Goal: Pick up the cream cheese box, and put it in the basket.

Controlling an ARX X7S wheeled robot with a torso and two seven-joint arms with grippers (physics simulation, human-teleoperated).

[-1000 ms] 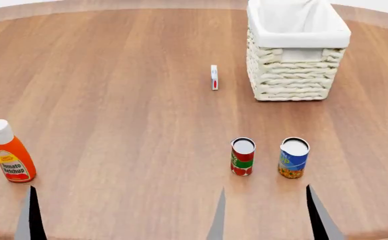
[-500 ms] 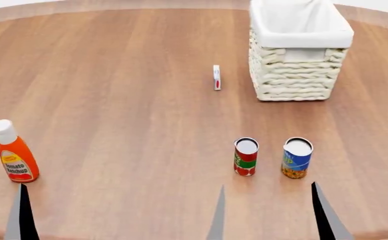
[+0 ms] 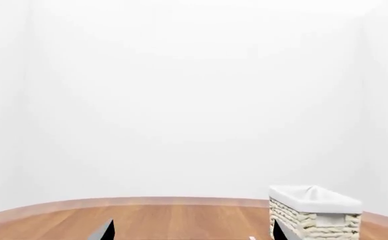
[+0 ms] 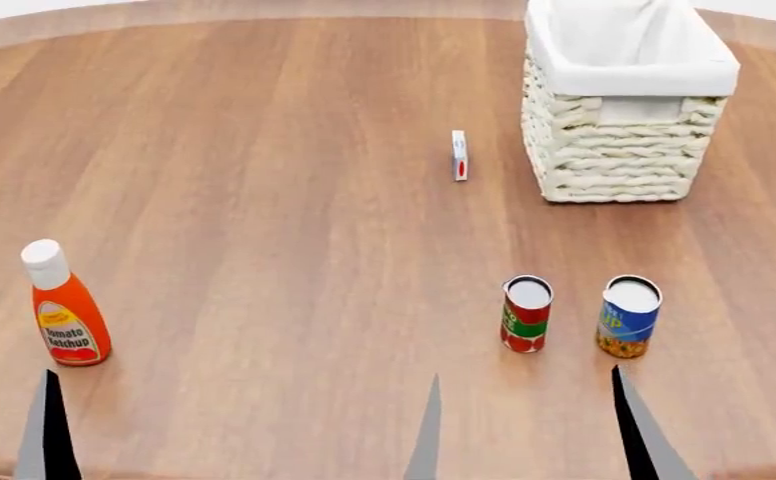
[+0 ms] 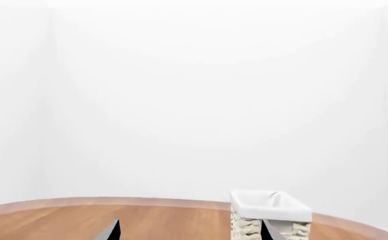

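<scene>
The cream cheese box point(image 4: 459, 156) stands on edge on the worktop point(image 4: 255, 200), just beside the basket point(image 4: 624, 120) on its left, apart from it and showing its thin side. It looks like a light, stiff little carton, probably easy to tip or crush. A sensible hold would be across its two broad faces, pads low and square, with gentle pressure.

The head view alone shows the box whole. It also shows the red-green can point(image 4: 526, 314) and the blue-yellow can point(image 4: 627, 316) well nearer the robot than the basket, and the ketchup bottle point(image 4: 65, 318) far off to its left. The wrist views look level over the worktop and show the basket's liner and weave side-on.

The left gripper point(image 4: 235, 430) and the right gripper point(image 4: 522, 425) both stand spread and empty, well short of the box.
</scene>
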